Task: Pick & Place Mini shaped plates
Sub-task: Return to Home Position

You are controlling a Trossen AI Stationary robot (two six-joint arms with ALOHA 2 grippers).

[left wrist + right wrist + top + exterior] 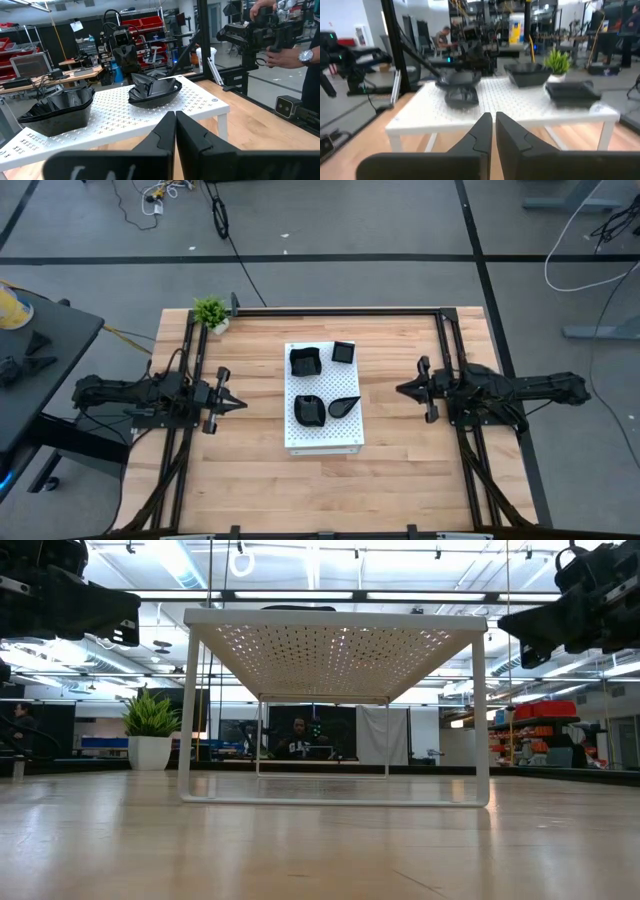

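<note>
between left fingers and right fingers, both closed, empty | mini shaped plates stacked on shelf | both parked clear, job seemingly done

Light's all overhead here, bright and even. From above, the wooden table shows only short soft shadows around the white perforated shelf, which is nearly blown out. The low cam is backlit: ceiling light strips above the shelf glare hard, the arms either side of it go to silhouette, and the wood below it has a sheen. The glossy black plates on the shelf catch crisp highlights in the left wrist view. The right wrist view is smeary throughout.
</note>
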